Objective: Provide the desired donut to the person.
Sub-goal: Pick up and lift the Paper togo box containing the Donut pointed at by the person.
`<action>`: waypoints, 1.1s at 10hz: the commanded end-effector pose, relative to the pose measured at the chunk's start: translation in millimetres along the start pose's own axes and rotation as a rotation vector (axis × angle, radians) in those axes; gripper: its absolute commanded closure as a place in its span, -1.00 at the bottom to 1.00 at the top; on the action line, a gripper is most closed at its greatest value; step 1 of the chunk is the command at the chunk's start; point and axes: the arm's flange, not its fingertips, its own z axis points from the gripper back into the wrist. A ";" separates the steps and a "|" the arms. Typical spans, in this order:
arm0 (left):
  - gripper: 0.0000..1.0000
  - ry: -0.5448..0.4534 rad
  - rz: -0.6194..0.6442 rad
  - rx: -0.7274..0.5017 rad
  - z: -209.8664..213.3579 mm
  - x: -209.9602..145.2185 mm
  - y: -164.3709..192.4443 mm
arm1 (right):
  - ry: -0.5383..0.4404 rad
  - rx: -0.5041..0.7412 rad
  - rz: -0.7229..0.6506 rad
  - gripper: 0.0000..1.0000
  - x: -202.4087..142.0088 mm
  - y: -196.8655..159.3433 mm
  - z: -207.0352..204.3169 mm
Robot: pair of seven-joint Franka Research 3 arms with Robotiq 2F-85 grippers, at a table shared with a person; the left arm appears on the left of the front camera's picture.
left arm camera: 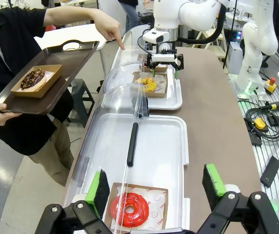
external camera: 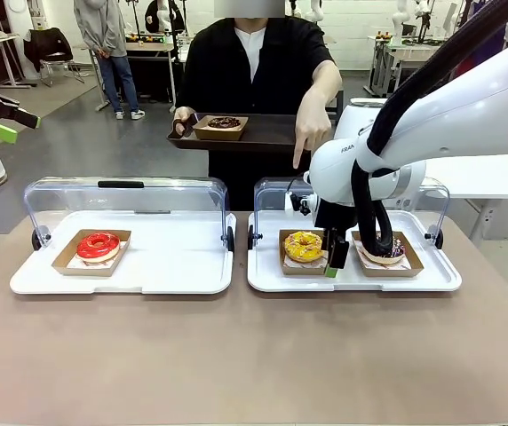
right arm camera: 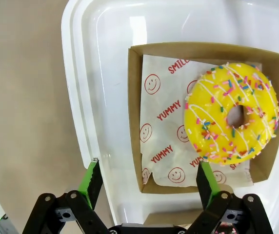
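The person (external camera: pixel 254 71) holds a brown serving tray (external camera: pixel 272 138) with a boxed chocolate donut (external camera: pixel 224 123) on it. Their other hand (external camera: pixel 307 133) points a finger down toward the yellow sprinkled donut (external camera: pixel 303 246) in its cardboard box. My right gripper (external camera: pixel 334 262) hangs open just right of that donut; in the right wrist view the open gripper (right arm camera: pixel 149 180) straddles the box's paper-lined end beside the yellow donut (right arm camera: pixel 232 114). My left gripper (external camera: pixel 14 124) is raised at the far left, open and empty (left arm camera: pixel 156 187), off to the left of the red donut's tray.
Two white trays (external camera: pixel 174 266) (external camera: pixel 440 275) with clear lids raised at the back sit side by side. The red donut (external camera: pixel 99 246) lies in the left one. A dark frosted donut (external camera: pixel 389 255), partly behind my arm's cable, sits right of the yellow one.
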 end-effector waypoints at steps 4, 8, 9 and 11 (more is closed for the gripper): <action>-1.00 -0.003 0.008 -0.001 0.7 1.2 -1.0 | 0.023 -0.001 0.017 -1.00 -3.3 -2.4 -15.6; -1.00 -0.003 0.008 -0.001 0.7 1.2 -1.0 | 0.014 0.002 0.045 -0.60 -1.8 -1.5 -15.5; -1.00 -0.003 0.008 -0.001 0.7 1.2 -1.0 | 0.014 0.002 0.044 -0.21 -2.1 -1.7 -15.9; -1.00 -0.003 0.008 -0.001 0.7 1.2 -1.0 | 0.014 0.005 0.042 0.19 -2.8 -2.0 -16.4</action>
